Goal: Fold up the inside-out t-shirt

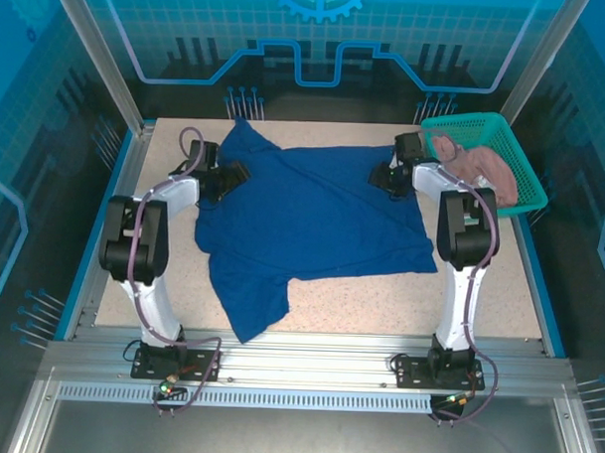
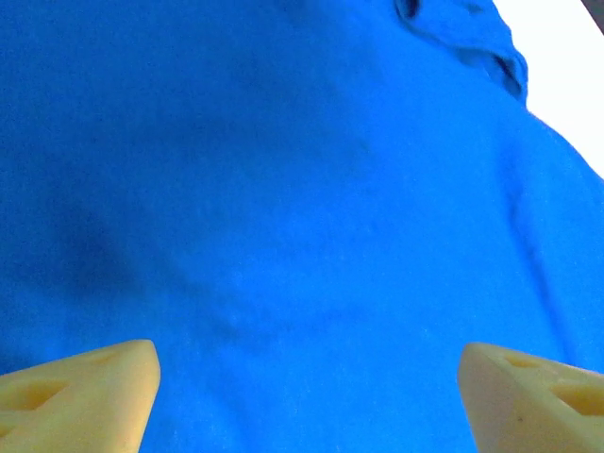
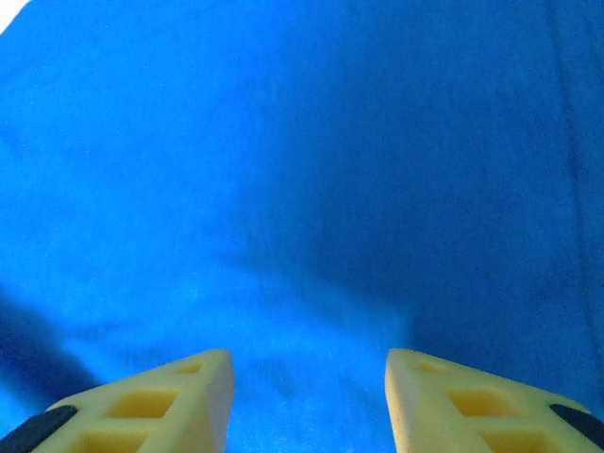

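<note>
One blue t-shirt [image 1: 313, 222] is lying spread across the surface [image 1: 379, 309]; over its far half the left end effector [image 1: 230, 174] is hanging wide open and the right end effector [image 1: 384, 180] parted, both gripping nothing; farther right, a green basket [image 1: 504, 144] is holding a pinkish garment [image 1: 474, 163]

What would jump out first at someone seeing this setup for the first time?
A blue t-shirt lies spread across the middle of the table, one part trailing toward the near edge. The left claw and right claw are open above its left and right sides. A teal basket at the far right corner holds a pinkish garment.
</note>
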`<state>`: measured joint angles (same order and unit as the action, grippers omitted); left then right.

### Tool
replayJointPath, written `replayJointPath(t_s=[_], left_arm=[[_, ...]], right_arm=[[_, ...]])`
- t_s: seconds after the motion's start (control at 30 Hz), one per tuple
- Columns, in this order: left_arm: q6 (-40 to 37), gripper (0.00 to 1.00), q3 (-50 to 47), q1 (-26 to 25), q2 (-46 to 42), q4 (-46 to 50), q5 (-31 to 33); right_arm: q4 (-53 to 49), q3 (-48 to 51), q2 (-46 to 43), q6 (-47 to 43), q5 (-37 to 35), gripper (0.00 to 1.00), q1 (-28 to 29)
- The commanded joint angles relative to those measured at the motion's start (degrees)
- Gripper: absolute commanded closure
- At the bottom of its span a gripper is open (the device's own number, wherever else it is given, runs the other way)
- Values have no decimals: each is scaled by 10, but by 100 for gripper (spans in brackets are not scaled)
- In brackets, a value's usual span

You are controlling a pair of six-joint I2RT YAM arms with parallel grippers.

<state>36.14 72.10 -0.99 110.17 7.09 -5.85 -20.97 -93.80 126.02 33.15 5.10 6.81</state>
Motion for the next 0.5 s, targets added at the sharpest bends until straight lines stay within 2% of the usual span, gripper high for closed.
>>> replayJointPath(t_s=[0.0,0.27,0.47], left_arm=[[6,16,52,13,48,12,-34],[-10,17,140,18,136,53,-56],[-35,17,243,18,213,108,-67]], right_arm=[[-47,-70,47,38,14,54,-6],[-54,-82,92,88,18,57,-33],[-55,-91,106,101,4,59,-52]])
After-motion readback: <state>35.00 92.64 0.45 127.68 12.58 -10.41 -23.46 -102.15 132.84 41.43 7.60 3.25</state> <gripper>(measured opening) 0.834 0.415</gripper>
